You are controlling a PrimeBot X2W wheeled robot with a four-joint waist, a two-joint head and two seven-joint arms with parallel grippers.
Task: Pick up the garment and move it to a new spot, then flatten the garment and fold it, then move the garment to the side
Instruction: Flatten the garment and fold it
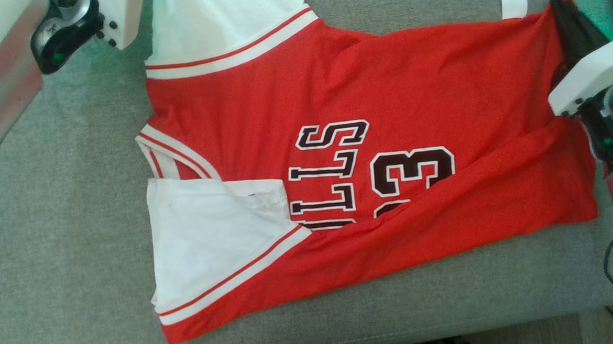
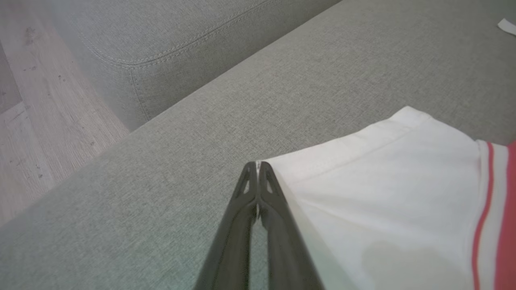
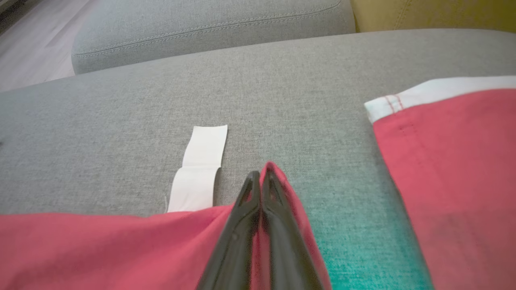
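A red jersey (image 1: pixel 394 92) with white sleeves and dark lettering lies spread on the grey sofa seat (image 1: pixel 63 206), its near edge folded over. In the left wrist view my left gripper (image 2: pixel 258 165) is shut on the corner of a white sleeve (image 2: pixel 383 181). In the right wrist view my right gripper (image 3: pixel 262 173) is shut on a corner of the red hem (image 3: pixel 121 245), which is lifted into a small peak. A white label strip (image 3: pixel 201 161) sticks out from that hem. The pale left forearm (image 1: pixel 9 46) and right forearm (image 1: pixel 600 77) sit at the head view's top corners.
The seat's front edge (image 1: pixel 487 318) runs along the bottom right, with wood floor (image 1: pixel 549 342) below it. A second grey cushion (image 2: pixel 181 40) and a yellow one (image 3: pixel 435 12) lie beyond. Another red fabric piece with a white band (image 3: pixel 451 161) lies right of my right gripper.
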